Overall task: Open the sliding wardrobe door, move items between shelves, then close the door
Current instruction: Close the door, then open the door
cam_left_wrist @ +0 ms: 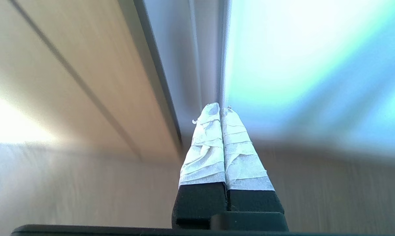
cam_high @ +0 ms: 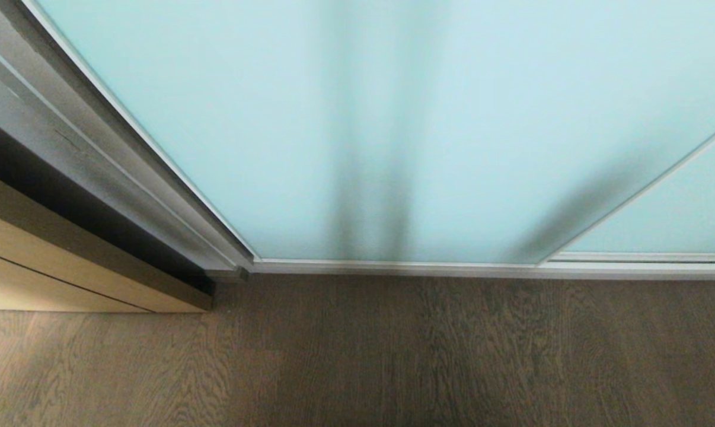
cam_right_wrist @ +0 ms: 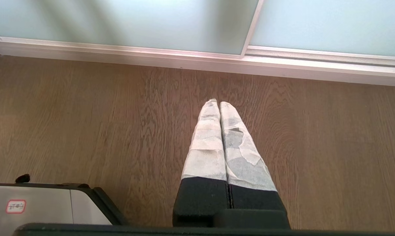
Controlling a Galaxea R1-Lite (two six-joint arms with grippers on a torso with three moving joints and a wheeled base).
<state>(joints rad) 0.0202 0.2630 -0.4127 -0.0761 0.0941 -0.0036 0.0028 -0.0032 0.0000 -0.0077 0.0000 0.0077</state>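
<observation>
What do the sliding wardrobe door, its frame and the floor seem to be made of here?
Sliding wardrobe door: likely frosted glass, pale blue-green, matte, showing only blurred shadows. Its frame: thin silvery strip, probably brushed metal. Floor: brown wood or wood-look laminate, with visible grain and low sheen.

The sliding wardrobe door point(cam_high: 393, 118) is frosted glass, pale blue-green, matt and smooth, giving only soft blurred shadows. Its frame point(cam_high: 393, 265) is thin silvery metal with a satin sheen, and the track rail point(cam_high: 630, 271) along the floor looks like the same brushed metal. To the left, the tan panel point(cam_high: 49, 273) shows a smooth light wood finish with a fine dark seam, beside a grey matt jamb point(cam_high: 96, 160). The floor point(cam_high: 393, 356) is brown wood with a pronounced open grain and low gloss. The fingers point(cam_left_wrist: 210, 144) of the left gripper point(cam_left_wrist: 221, 109) and the right gripper point(cam_right_wrist: 218, 104) are black matt plastic wrapped in white, wrinkled, cloth-like tape, worn and torn on the right.
</observation>
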